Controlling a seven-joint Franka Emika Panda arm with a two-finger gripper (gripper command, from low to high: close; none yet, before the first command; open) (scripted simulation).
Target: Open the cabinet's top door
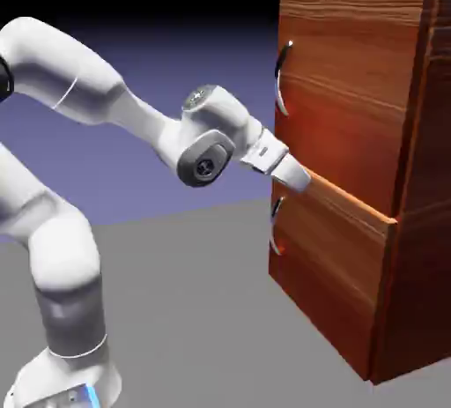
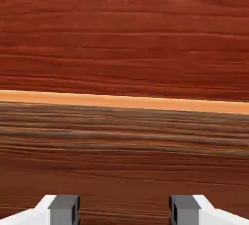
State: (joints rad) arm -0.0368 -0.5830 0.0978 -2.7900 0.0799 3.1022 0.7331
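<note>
Reddish-brown wood-grain cabinet (image 1: 370, 177) stands on the grey surface (image 1: 203, 309) at the exterior view's right. Its top door (image 1: 343, 98) looks shut, handle (image 1: 282, 78) near its left edge. The gripper (image 1: 298, 175) reaches the seam below, jaws apart, empty.

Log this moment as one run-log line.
gripper: open, empty | position: at seam below top door | handle: ungrasped, above gripper | door: closed
</note>
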